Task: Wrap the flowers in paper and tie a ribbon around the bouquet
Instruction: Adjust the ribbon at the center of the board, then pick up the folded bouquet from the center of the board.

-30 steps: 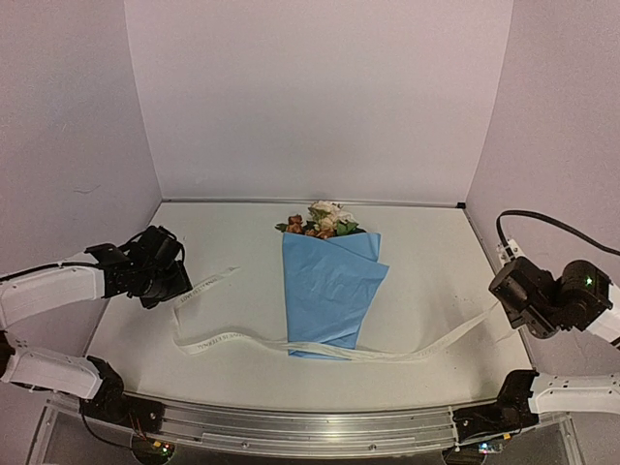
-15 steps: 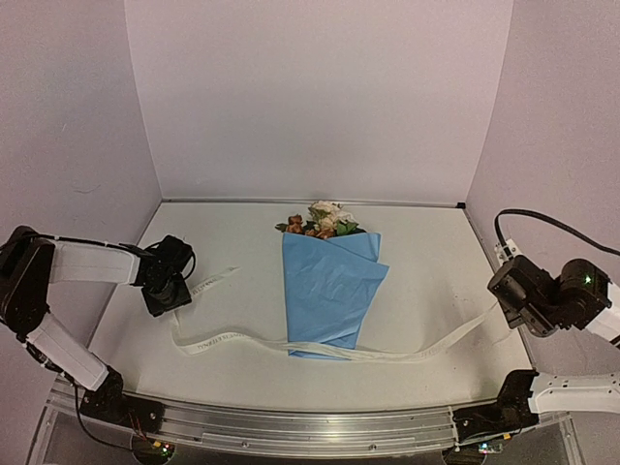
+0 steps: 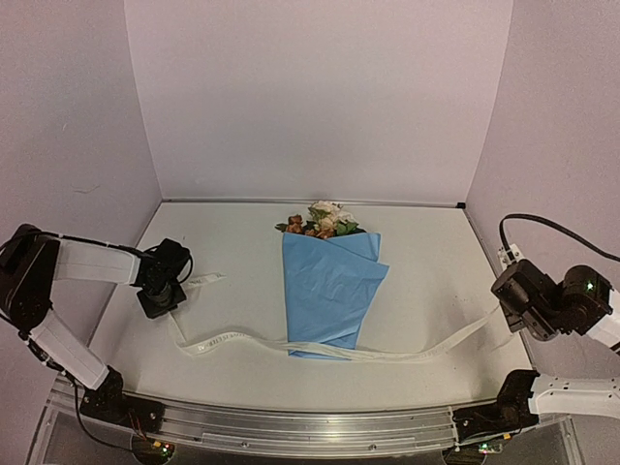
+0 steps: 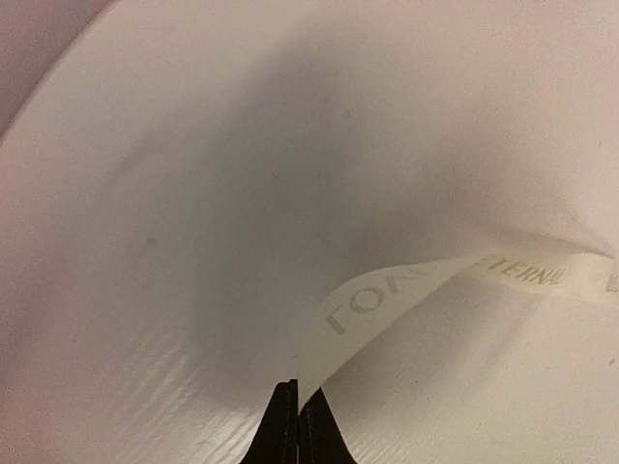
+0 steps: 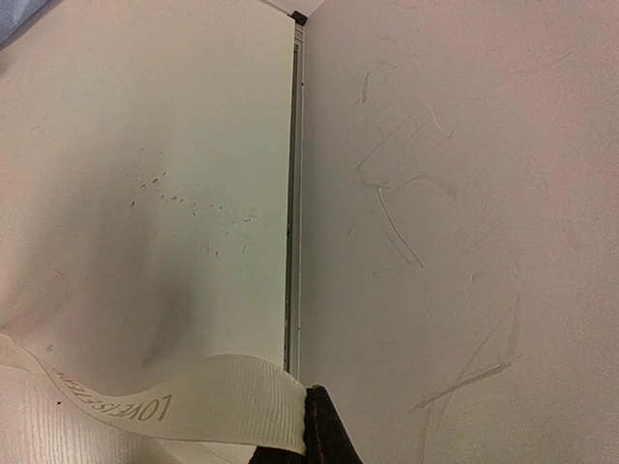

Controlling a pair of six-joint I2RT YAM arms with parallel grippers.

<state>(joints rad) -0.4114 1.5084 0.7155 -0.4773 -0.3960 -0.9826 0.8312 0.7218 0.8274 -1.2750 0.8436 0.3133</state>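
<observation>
While the left gripper [image 3: 163, 295] is held low over the table [image 3: 436, 257], its jaws are seen pressed together on the ribbon [image 3: 339, 352], close to one end. In the left wrist view the cream band [image 4: 406, 285] is pinched between the dark fingertips [image 4: 282, 425]. From there it is carried up and away from the jaws in an arch, with printed lettering visible along it, and a short free tail is left lying on the table just beyond the jaws.

The right gripper [image 3: 506, 308] is likewise closed on the ribbon, at its opposite end. In the right wrist view the woven strip [image 5: 193, 396] is clamped at the fingertips and led off to one side of them across the table. A pale wall [image 5: 445, 193] and a thin metal seam [image 5: 291, 193] are seen ahead of the jaws.

Between the two pairs of jaws, and well apart from both, the paper [image 3: 331, 286] is laid folded into a blue cone around the flowers [image 3: 323, 221]. The blooms are shown at its wide far end. The ribbon is run slack from one pair of jaws to the other, and the narrow near tip of the cone is crossed by it. No knot or bow is made around the cone.
</observation>
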